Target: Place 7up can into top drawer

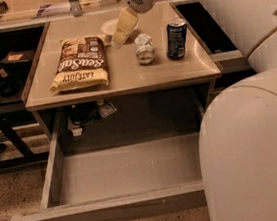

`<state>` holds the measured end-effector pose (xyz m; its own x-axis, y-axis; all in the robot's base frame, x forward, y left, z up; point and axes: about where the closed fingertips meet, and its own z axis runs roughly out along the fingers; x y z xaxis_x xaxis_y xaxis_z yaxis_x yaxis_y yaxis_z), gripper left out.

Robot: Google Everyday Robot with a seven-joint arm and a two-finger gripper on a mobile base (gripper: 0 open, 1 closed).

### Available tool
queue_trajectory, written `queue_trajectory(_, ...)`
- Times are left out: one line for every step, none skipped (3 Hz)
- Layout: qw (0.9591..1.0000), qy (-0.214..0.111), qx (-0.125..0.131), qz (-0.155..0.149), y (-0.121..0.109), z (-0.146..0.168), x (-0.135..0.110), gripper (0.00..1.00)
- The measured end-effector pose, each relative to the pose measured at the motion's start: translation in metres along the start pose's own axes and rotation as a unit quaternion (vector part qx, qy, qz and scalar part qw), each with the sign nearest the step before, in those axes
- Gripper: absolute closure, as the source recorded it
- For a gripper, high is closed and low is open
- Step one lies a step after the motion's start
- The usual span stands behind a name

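Hovering hand (pixel 119 35) near 7up can (pixel 144 49), drawer (pixel 115 211) open

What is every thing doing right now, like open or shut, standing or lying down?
top drawer, pulled open, a few small things inside at the back left.
7up can, lying on its side on the desk, not held.
blue can, standing upright.
chip bag, lying flat.
gripper, above the desk beside the 7up can, not touching it.

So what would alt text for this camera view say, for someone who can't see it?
A robot's hand hovers over a tan desk, just left of the pale 7up can; a dark blue can and a chip bag sit nearby. Below, the grey top drawer is pulled wide open.
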<state>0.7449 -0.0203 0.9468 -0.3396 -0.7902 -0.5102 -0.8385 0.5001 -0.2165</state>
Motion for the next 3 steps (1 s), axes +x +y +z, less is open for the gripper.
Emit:
queue_trajectory(0.9995,-0.005,-0.011,0.028,-0.005,0.011,0.01,0.0)
queue_trajectory(0.9981,-0.004,-0.019,0.059,-0.013,0.021,0.021,0.0)
queue_trajectory(0.9969,0.002,-0.02,0.075,-0.019,0.026,0.028,0.0)
